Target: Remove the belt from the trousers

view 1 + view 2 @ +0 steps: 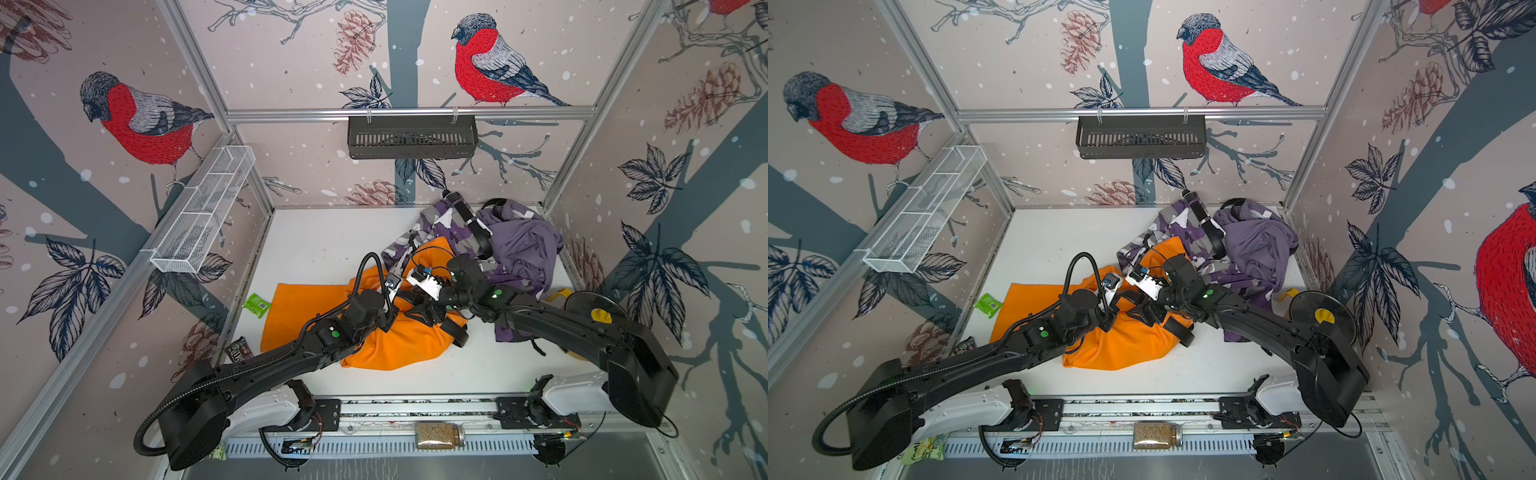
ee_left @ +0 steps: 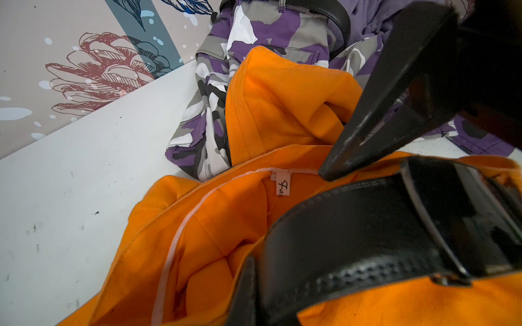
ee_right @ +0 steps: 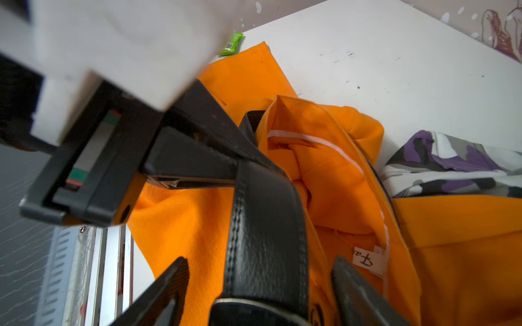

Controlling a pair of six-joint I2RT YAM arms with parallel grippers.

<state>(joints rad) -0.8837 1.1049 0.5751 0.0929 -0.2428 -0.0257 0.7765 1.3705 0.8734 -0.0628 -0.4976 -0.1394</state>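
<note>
Orange trousers (image 1: pixel 324 307) lie crumpled mid-table, with a black belt (image 3: pixel 265 225) at their waistband. In both top views a loop of the belt (image 1: pixel 457 332) rests on the orange cloth (image 1: pixel 1121 340). My left gripper (image 3: pixel 237 166) is shut on the belt strap; one of its fingers (image 2: pixel 245 290) presses against the strap (image 2: pixel 339 225). My right gripper (image 3: pixel 260 282) is open, its fingers (image 3: pixel 163 285) standing apart on either side of the strap just above the buckle (image 3: pixel 254 313). In a top view both grippers meet over the waistband (image 1: pixel 411 301).
Purple camouflage trousers (image 1: pixel 440 224) with a second black belt (image 1: pixel 473 224) and a purple garment (image 1: pixel 523 245) are piled at the back right. A green packet (image 1: pixel 257 304) and a dark packet (image 1: pixel 239 351) lie left. A black disc (image 1: pixel 590 307) sits right, a jar (image 1: pixel 440 435) in front.
</note>
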